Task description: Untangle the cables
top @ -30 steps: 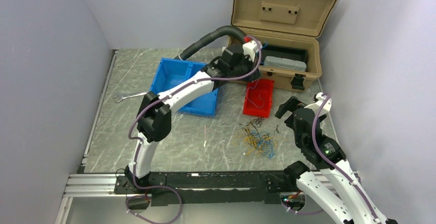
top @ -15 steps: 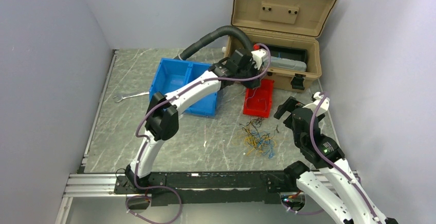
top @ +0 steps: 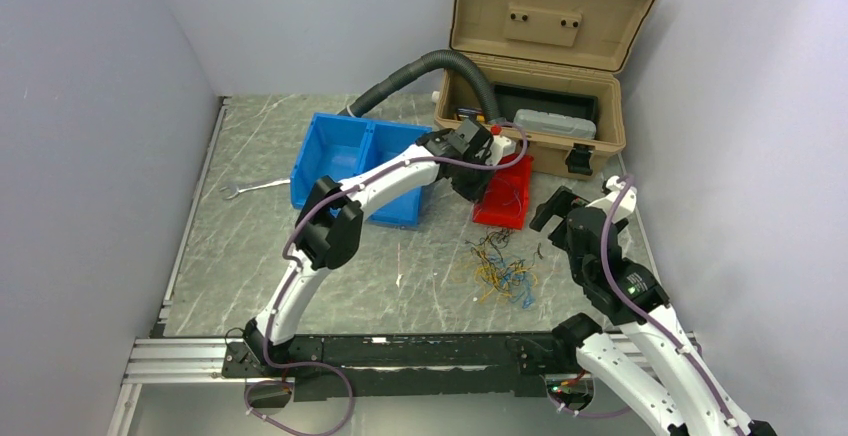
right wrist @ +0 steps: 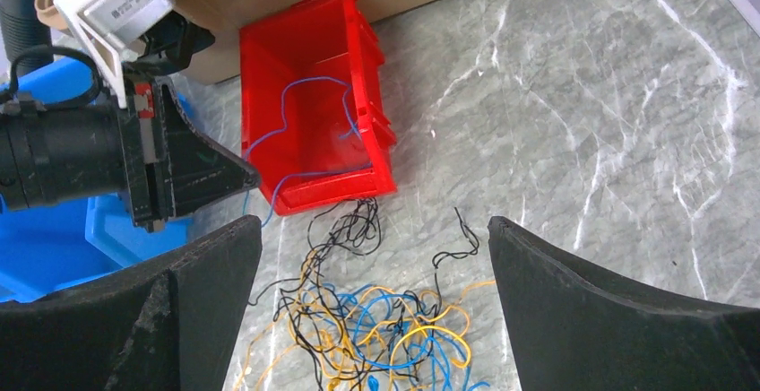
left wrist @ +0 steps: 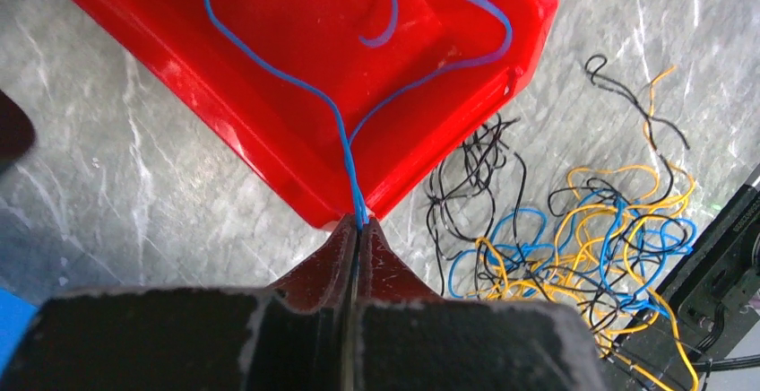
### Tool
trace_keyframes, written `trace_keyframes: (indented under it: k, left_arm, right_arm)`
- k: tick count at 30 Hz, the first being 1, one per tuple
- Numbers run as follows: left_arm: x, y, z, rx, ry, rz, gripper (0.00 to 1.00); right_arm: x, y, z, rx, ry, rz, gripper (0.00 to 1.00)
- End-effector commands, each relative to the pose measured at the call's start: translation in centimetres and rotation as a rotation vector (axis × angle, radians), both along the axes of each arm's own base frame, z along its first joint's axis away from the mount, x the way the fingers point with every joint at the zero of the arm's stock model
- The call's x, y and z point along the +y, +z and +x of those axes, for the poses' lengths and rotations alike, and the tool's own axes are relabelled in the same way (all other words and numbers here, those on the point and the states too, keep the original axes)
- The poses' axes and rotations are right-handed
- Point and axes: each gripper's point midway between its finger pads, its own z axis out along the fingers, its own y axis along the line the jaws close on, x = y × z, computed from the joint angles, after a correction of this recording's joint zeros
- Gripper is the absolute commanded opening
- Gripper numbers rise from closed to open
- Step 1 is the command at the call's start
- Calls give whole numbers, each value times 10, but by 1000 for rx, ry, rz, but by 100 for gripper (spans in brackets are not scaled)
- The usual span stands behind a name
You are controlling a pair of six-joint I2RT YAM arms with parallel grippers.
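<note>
A tangle of thin black, blue and yellow-orange cables (top: 503, 268) lies on the table in front of the red bin (top: 503, 196); it shows in the left wrist view (left wrist: 582, 230) and the right wrist view (right wrist: 376, 319). My left gripper (left wrist: 360, 222) is shut on a blue cable (left wrist: 296, 82) whose loops lie in the red bin (left wrist: 179, 68). In the right wrist view the left gripper (right wrist: 249, 178) sits at the bin's near left corner. My right gripper (right wrist: 375, 256) is open and empty, to the right of the tangle.
A blue bin (top: 355, 161) stands left of the red one. An open tan toolbox (top: 545, 66) stands at the back, with a grey corrugated hose (top: 420, 71) arching into it. A wrench (top: 250, 188) lies at the left.
My left gripper has swung from the toolbox down and forward to the red bin with the blue cable. The right arm has barely moved.
</note>
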Motion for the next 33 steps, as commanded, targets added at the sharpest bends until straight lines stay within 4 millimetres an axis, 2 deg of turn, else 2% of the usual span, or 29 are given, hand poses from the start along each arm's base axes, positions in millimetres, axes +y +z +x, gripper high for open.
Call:
trace_keyframes:
  k: [1,3,8,11,14,15,17,19,23,24,25,28,31,33]
  left_arm:
    - [-8,25,11,-52,-11,-10,9]
    - [-10,28,15,-70,-2,-19,14]
    - [-27,56,27,-131,19,-136,8]
    - [-38,60,33,-123,10,-174,7]
    - [-41,64,34,-126,-2,-177,17]
    - [-41,68,34,-132,-4,-186,24]
    - [-38,80,34,-153,1,-209,55]
    - [-33,93,32,-174,8,-227,64]
    - [-12,120,25,-203,44,-210,63]
    - [-3,121,19,-207,53,-197,64]
    - [5,132,13,-227,61,-206,66]
    - [37,158,-12,-280,81,-251,78]
    - [68,181,-40,-328,80,-299,86]
    - [95,196,-57,-364,107,-321,98]
  right_arm:
    - [4,21,8,-52,5,25,99]
    - [5,21,9,-48,4,19,99]
    - [5,17,8,-43,6,24,99]
    - [3,18,6,-47,2,25,99]
    - [1,21,5,-51,-6,23,99]
    - [1,21,5,-52,-6,25,98]
    - [2,21,5,-53,-4,28,99]
    - [4,19,5,-45,6,32,99]
    - [8,12,4,-11,26,29,99]
    - [10,8,3,4,35,28,99]
    - [12,2,2,24,48,27,99]
    - [25,-27,-4,126,103,52,100]
    - [53,-54,-16,231,214,141,99]
    - [67,-69,-25,287,267,198,99]
